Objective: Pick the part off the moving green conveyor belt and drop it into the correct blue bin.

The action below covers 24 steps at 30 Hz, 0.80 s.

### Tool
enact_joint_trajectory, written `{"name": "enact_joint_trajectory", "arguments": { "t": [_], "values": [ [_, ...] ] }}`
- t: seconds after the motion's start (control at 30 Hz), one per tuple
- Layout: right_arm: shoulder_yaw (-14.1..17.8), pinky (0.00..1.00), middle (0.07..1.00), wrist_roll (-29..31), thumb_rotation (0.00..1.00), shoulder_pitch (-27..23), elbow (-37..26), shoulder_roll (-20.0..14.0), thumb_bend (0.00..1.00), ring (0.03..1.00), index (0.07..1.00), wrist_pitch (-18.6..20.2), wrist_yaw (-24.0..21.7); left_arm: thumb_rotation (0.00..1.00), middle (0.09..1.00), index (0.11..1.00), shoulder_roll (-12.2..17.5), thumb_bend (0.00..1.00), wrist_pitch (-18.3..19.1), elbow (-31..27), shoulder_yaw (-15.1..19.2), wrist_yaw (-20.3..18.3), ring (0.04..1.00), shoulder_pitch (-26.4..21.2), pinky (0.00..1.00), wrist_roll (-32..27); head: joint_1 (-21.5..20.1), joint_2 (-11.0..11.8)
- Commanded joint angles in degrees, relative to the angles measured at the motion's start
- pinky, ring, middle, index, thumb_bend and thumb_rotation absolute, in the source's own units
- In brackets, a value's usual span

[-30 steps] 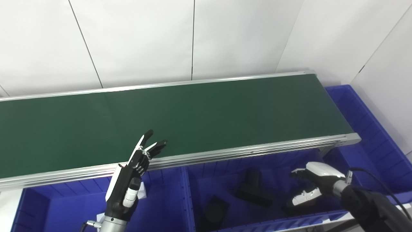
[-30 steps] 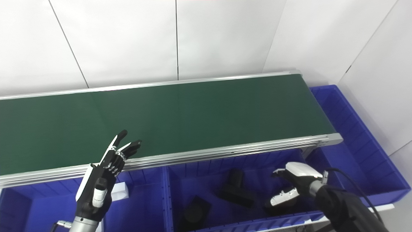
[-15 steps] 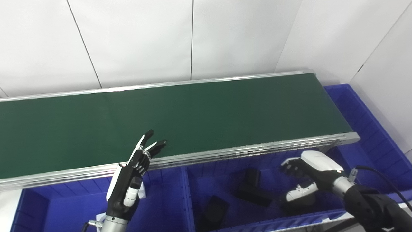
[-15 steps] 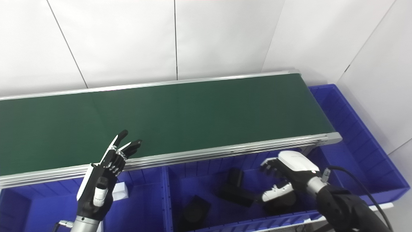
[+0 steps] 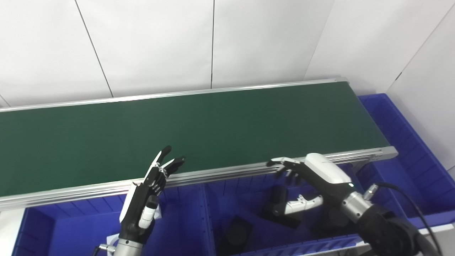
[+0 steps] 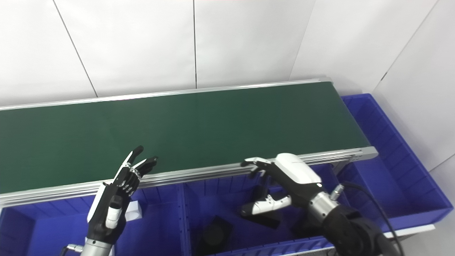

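Green conveyor belt (image 5: 199, 121) runs bare — no part on it in view. Both hands are empty, fingers spread: left hand waiting at its near rail, right hand (image 5: 312, 181) still moving left above the blue bin (image 5: 295, 245) holding dark parts (image 5: 279, 209) — likely getting ready to catch the next arrival.

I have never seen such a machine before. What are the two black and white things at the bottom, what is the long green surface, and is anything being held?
Both pictures come from two cameras side by side on a humanoid robot's head, so they show one scene. The black and white things are its hands. The left hand is raised at the near rail, fingers apart, holding nothing. The right hand is over the middle blue plastic bin, also open and empty. The long dark green conveyor belt has no part on it in these views. Black parts lie in the middle bin. A small white object sits in the left blue bin.
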<state>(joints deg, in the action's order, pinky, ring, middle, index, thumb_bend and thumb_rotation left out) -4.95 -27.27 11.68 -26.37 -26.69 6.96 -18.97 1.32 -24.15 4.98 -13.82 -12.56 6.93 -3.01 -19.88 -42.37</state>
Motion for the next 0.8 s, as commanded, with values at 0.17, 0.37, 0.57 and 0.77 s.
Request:
{"name": "enact_joint_trajectory", "arguments": {
  "t": [0.17, 0.37, 0.57, 0.77],
  "values": [
    [0.21, 0.54, 0.745, 10.7, 0.81, -1.87, 7.54, 15.35, 0.99, 0.665, 0.793, -17.31, 13.31, 0.93, 0.832, 0.931, 0.49, 0.79, -2.61, 0.91, 0.65, -0.25, 0.856, -1.2, 0.88, 0.96, 3.68, 1.45],
    [-2.14, 0.69, 0.817, 17.17, 0.95, -3.22, 19.91, 25.81, 0.99, 0.78, 0.827, -26.86, 17.65, 0.93, 0.832, 0.927, 0.63, 0.77, -2.58, 0.11, 1.54, 0.41, 0.855, -1.05, 0.87, 1.89, 7.79, 1.75],
    [-4.63, 0.89, 0.927, 27.89, 0.95, -1.71, 28.09, 28.2, 1.0, 0.911, 0.94, -27.92, 12.72, 0.92, 0.904, 0.94, -0.23, 0.79, -1.97, -1.46, 1.97, 0.94, 0.894, 1.06, 0.89, 2.35, 12.36, 1.12],
    [-6.26, 0.96, 0.972, 26.92, 0.94, -0.16, 29.08, 27.29, 0.98, 0.961, 0.966, -29.09, 11.31, 0.94, 0.967, 0.956, -0.36, 0.84, -2.56, -1.75, 1.74, 1.83, 0.943, 3.1, 0.9, 5.06, 14.99, 0.88]
  ]
}}
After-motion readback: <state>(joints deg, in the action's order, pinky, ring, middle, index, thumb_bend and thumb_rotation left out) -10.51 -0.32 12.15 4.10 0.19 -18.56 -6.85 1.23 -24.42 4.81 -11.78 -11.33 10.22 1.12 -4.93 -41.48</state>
